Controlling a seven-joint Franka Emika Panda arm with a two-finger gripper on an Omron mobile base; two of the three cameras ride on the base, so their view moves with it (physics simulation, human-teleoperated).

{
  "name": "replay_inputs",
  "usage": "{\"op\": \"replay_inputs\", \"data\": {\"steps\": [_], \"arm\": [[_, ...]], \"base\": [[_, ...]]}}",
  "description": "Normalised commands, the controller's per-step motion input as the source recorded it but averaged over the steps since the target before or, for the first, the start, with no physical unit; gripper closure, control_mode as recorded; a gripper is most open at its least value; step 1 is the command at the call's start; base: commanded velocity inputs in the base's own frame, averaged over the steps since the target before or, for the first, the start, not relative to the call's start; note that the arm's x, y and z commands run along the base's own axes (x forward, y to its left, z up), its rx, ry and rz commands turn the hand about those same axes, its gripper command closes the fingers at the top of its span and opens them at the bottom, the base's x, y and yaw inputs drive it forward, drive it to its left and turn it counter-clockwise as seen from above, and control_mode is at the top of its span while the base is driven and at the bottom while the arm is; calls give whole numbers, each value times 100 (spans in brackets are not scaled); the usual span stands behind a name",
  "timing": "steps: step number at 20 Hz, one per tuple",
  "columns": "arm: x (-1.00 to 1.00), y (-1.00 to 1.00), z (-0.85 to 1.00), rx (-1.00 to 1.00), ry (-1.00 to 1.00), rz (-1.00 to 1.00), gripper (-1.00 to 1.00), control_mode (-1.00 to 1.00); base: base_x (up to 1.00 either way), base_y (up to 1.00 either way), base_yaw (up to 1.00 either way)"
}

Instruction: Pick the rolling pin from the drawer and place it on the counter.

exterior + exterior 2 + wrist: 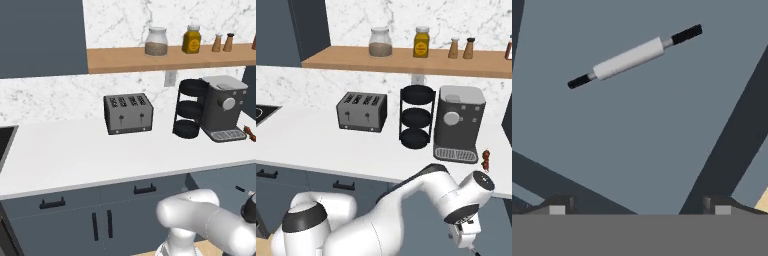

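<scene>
A rolling pin (pixel 633 56) with a white barrel and black handles lies slantwise on the grey floor of the open drawer (pixel 637 145), seen in the hand view. My gripper (pixel 638 207) hangs above the drawer, open, its fingertips (pixel 559 206) wide apart with nothing between them, well short of the pin. From the right base view the hand (pixel 466 235) is low at the bottom right, below the front edge of the white counter (pixel 306 142). The counter (pixel 75 150) spans the left base view over dark slate-blue cabinets.
On the counter stand a grey toaster (pixel 128 113), a black three-tier rack (pixel 189 109) and a coffee machine (pixel 224 107), with a small red item (pixel 486 159) beside it. A wooden shelf (pixel 170 57) above holds jars and shakers. A dark cooktop (pixel 4 142) lies at the left.
</scene>
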Motion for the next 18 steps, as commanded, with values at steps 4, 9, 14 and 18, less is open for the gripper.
{"op": "replay_inputs", "data": {"steps": [4,9,14,18], "arm": [[64,0,-8,-2,11,21,-100,-100],[52,-2,-8,-1,17,20,-100,-100],[7,0,0,0,6,12,-100,-100],[0,-7,-3,0,1,4,-100,-100]], "base": [[0,0,0],[0,0,0],[0,0,0],[0,0,0]]}}
